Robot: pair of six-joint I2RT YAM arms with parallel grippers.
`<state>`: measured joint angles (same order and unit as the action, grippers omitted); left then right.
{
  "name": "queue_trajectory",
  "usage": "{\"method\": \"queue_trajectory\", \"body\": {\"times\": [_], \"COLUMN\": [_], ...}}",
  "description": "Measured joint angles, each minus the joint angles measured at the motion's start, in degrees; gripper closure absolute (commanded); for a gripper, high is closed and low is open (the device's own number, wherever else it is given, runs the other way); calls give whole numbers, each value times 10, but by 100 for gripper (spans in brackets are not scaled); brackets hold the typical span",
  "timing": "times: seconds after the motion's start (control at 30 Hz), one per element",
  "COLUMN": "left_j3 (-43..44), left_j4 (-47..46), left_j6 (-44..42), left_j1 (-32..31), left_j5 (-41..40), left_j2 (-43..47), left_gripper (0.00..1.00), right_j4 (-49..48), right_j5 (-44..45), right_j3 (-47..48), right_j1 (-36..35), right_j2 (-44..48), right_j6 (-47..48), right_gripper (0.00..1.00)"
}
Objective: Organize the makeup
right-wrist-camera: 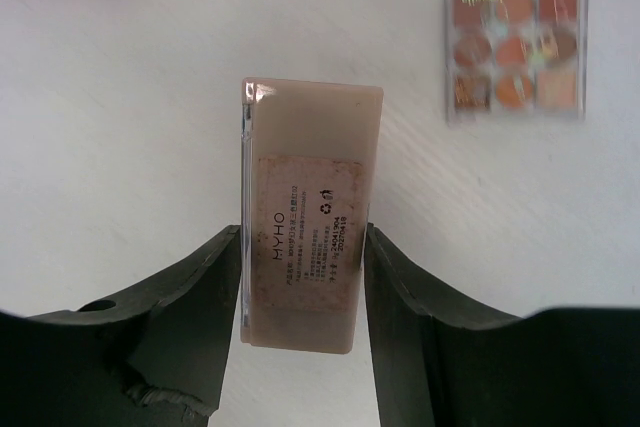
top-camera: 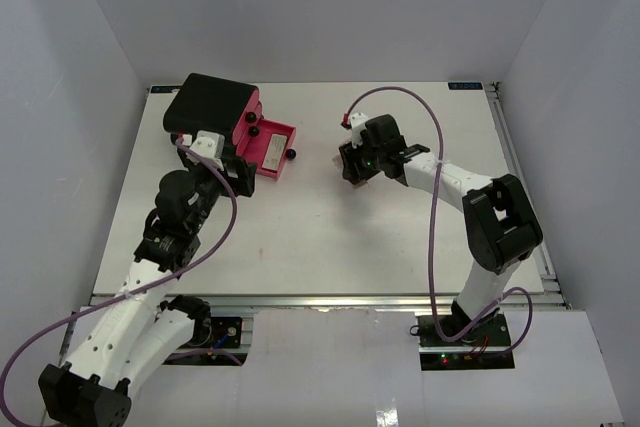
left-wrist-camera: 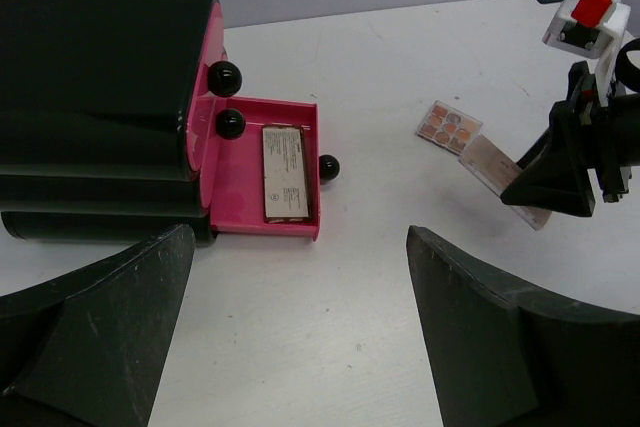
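My right gripper [right-wrist-camera: 303, 277] is shut on the pink rectangular palette [right-wrist-camera: 310, 212], label side up, gripping its long sides low over the table at centre right [top-camera: 355, 167]. The pink square palette [right-wrist-camera: 515, 47] lies flat on the table just beyond it, and also shows in the left wrist view [left-wrist-camera: 449, 126]. A flat labelled case [left-wrist-camera: 285, 172] lies in the open pink drawer [left-wrist-camera: 240, 217]. My left gripper [left-wrist-camera: 300, 347] is open and empty above bare table, just in front of the drawer [top-camera: 272, 150]. The bottle and the tubes are out of view.
The big black box [top-camera: 212, 107] stands at the back left with its bottom pink drawer pulled out to the right. Black knobs [left-wrist-camera: 225, 78] stick out from its drawer fronts. White walls enclose the table on three sides.
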<state>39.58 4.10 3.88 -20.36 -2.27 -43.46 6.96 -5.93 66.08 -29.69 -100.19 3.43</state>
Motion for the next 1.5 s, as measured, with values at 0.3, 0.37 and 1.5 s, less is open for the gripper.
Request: {"method": "queue_trajectory", "body": {"times": [0.3, 0.37, 1.5], "left_j3": [-32, -35, -43], "left_j4": [-27, -32, -56], "left_j6": [-14, -18, -34], "left_j1": [0, 2, 15], "left_j5": [-64, -75, -86], "left_j2": [49, 50, 45], "left_gripper": [2, 2, 2], "right_j4": [-39, -45, 1], "right_j5": [-100, -112, -64], "right_j3": [308, 385, 521], "right_j1": [-56, -68, -108], "right_j2": [-175, -236, -399], "right_j6": [-139, -194, -465], "right_gripper": [79, 79, 47]}}
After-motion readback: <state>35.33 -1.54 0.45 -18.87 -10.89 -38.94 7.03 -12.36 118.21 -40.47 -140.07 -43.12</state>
